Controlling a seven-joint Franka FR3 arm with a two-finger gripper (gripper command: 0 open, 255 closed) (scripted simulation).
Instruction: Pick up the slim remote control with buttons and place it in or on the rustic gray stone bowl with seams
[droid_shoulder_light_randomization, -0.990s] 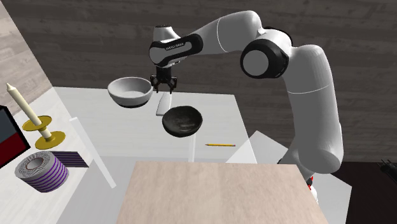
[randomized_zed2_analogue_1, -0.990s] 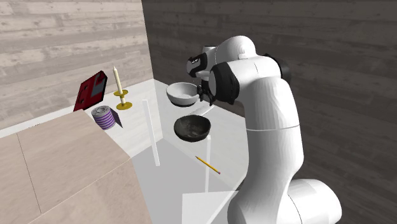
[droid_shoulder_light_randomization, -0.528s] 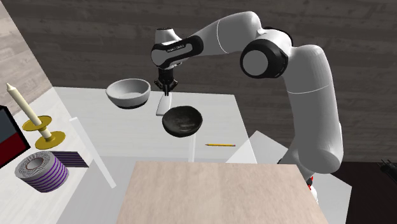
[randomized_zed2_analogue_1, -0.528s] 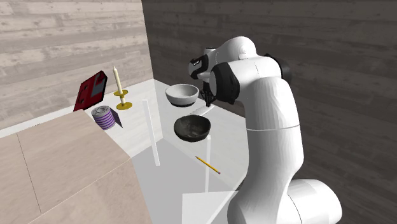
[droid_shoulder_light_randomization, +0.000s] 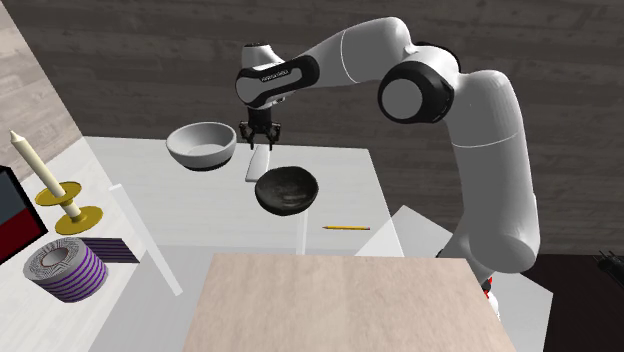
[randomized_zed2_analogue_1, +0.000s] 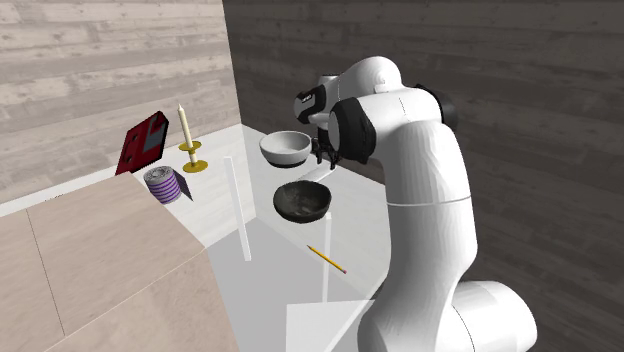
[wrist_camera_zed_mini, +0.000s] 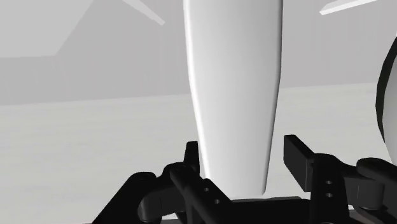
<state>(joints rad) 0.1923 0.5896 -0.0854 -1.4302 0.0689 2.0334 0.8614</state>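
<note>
Fingers stand apart, now set astride the white remote. It lies unmoved near the worktop's far edge, beside the dark bowl. Closure likely comes next.

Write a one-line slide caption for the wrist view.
Open black gripper straddles the slim white remote on the pale tabletop, not yet clamped; white bowl close beside it.

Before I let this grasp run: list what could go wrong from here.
1. The gripper straddles the remote close to one end, its jaws not yet closed on it; lifted there, it may tilt or slip out.
2. The dark bowl and white bowl flank the remote closely; a tilted remote or the gripper could knock either.
</note>
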